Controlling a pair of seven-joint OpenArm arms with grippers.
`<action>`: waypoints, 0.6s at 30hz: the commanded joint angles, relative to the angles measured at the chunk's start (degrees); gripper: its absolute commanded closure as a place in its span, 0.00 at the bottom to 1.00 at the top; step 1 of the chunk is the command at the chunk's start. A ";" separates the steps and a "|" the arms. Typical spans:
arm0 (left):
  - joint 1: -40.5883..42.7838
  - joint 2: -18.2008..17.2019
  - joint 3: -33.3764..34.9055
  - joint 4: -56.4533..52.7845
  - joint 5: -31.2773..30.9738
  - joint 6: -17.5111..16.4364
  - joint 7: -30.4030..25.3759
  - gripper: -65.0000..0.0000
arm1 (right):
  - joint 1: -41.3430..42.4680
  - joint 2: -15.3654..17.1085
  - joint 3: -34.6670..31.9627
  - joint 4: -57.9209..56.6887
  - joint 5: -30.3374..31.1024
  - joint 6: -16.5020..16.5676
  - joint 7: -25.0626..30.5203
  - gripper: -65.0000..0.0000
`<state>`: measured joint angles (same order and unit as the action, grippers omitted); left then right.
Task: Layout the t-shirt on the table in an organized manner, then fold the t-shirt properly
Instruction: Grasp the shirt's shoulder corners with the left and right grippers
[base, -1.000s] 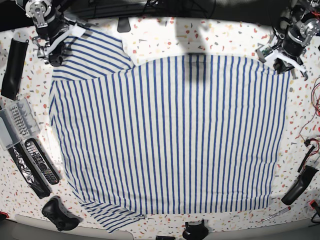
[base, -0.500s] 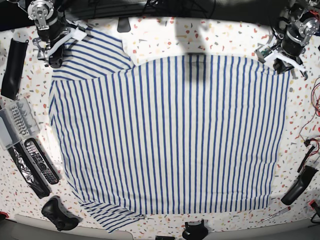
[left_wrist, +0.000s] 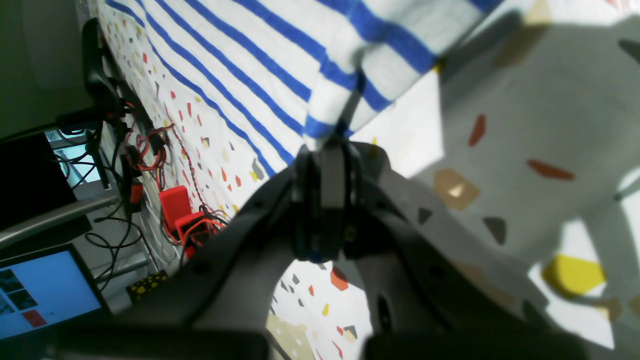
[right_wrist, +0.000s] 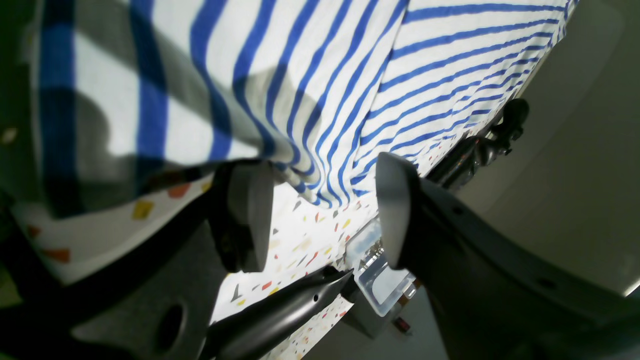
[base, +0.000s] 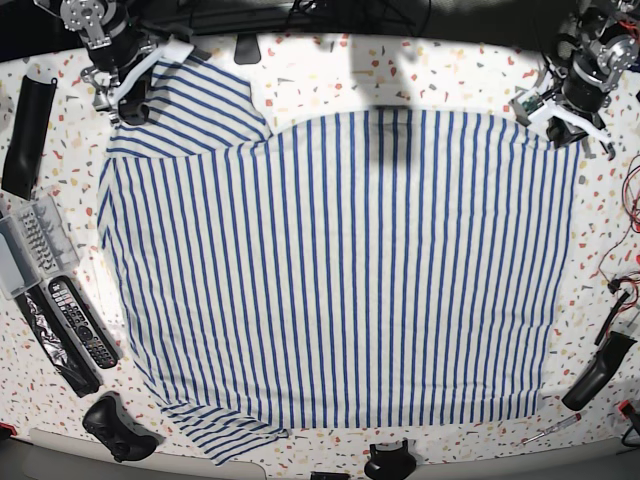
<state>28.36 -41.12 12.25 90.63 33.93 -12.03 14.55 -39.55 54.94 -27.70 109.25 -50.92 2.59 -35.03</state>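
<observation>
Shifted inward, the right fingers (right_wrist: 245, 215) show open only wrist-side.

The robot's two arms, left (base: 600, 60) and right (base: 100, 35), had silvery-grey and black metalwork, pale curved guards, and black end effectors with smooth, rounded grey-black fingertips (right_wrist: 395, 210).

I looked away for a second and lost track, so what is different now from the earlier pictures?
The right hand has shifted toward the middle of the table, its fingers apart around nothing. The edge of the striped shirt beside it has moved slightly too. The left hand stayed put, pinching the shirt's opposite corner.
</observation>
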 joint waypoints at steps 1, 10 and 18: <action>0.52 -0.35 0.22 0.00 -0.94 -2.56 -0.46 1.00 | -0.15 0.96 0.63 0.72 0.31 0.20 0.02 0.51; 0.52 -0.35 0.22 0.00 -0.92 -2.56 0.48 1.00 | 0.83 -0.28 1.11 -0.09 2.12 3.91 2.75 0.51; 0.52 -0.33 0.22 0.00 -0.94 -2.56 0.61 1.00 | 6.43 -3.34 1.07 -4.96 4.74 6.08 4.04 0.51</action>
<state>28.34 -41.12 12.25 90.63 33.93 -12.03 14.98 -33.21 50.81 -26.89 104.03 -46.41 8.43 -31.09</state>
